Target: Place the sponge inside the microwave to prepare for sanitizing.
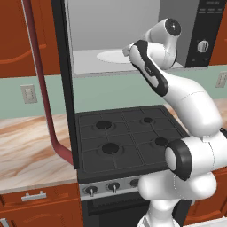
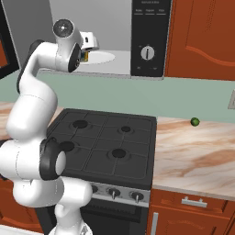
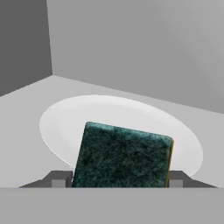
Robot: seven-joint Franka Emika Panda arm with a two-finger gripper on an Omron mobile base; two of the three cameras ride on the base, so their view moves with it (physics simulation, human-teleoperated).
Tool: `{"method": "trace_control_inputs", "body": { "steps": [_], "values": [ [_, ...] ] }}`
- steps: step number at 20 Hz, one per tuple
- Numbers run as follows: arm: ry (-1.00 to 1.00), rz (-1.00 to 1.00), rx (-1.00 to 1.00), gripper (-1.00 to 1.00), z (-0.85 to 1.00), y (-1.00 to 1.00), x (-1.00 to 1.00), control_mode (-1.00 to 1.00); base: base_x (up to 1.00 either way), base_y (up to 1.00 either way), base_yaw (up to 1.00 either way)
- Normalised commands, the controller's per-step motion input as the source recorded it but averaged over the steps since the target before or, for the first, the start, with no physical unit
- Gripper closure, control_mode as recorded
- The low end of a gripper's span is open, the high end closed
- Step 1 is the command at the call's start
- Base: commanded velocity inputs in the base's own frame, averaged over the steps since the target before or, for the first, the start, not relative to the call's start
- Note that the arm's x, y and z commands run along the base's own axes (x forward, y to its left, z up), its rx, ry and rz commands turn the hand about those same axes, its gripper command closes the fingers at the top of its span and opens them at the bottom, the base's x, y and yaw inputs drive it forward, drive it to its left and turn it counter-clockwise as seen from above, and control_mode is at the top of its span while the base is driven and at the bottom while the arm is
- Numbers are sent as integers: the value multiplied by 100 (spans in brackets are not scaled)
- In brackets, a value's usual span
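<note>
Here, sponge [image 3: 123, 155] green-face-up, long axis across the pincer [image 3: 118, 178].

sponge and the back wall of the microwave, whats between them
In the hand view, just the white round plate and bare grey floor lie between the sponge and the microwave back wall.

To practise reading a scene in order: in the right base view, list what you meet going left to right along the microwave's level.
Robot arm's upper joint → sponge → white round plate → microwave knob → wooden cabinet door.
</note>
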Motion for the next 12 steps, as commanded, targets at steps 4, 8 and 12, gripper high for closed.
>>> {"method": "trace_control_inputs", "body": {
  "steps": [4, 8, 12],
  "values": [
    [0, 0, 0, 100, -8, 2, 17, -100, 0, 0, 0],
    [0, 0, 0, 100, -10, 4, 16, -100, 0, 0, 0],
    [0, 0, 0, 100, -6, 4, 17, -100, 0, 0, 0]
  ]
}}
